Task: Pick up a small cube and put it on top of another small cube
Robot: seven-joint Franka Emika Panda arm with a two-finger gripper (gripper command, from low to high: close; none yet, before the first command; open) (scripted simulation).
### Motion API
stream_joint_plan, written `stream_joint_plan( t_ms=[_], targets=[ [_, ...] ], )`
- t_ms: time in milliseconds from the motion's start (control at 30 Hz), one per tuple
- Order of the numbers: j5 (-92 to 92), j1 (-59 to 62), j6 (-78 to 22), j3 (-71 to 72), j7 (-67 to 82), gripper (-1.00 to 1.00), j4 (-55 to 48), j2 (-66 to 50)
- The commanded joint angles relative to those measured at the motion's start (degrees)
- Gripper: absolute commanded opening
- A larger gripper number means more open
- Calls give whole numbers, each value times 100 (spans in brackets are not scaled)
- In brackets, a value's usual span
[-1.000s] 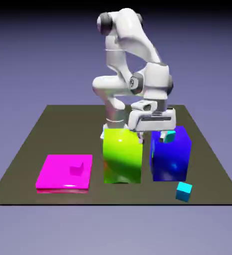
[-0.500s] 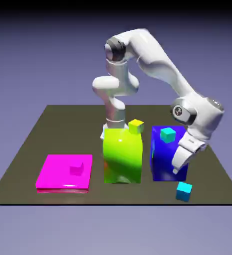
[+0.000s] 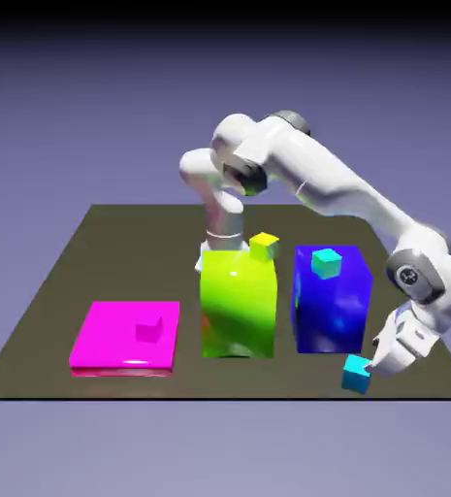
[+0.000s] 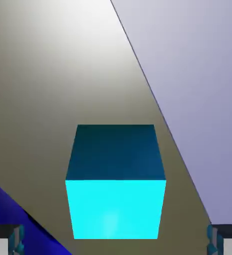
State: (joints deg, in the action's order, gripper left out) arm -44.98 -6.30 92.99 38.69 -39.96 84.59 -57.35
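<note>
I am holding my gripper [image 3: 372, 366] spread wide, nothing grasped, its grey fingertips [image 4: 14, 238] flanking the glossy sky-blue cube [image 4: 116, 185], which is sitting on the matte olive table [image 3: 54, 281] beside the shiny blue block [image 3: 332, 301]. The teal cube [image 3: 326, 262] is resting on top of that block.

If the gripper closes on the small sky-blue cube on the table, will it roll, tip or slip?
The sky-blue cube has flat faces and sits flat on the table, so it probably will not roll. It looks rigid, with sharp edges, so likely stiff. Its glossy faces may be slippery. The open gripper straddles it squarely, which should limit tipping.
</note>
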Motion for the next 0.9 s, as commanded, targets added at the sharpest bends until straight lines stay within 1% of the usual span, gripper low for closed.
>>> stream_joint_plan(
  t_ms=[0, 33, 67, 167, 867],
  targets=[
    [-81, 69, 217, -57, -66, 0, 181, -73],
    [-82, 69, 217, -57, -66, -100, 181, -73],
    [-82, 69, 217, -57, -66, -100, 181, -73],
    [206, -155, -498, 119, 146, -100, -393, 195],
    [3233, 225, -949, -1660, -518, -100, 2636, 4555]
  ],
)
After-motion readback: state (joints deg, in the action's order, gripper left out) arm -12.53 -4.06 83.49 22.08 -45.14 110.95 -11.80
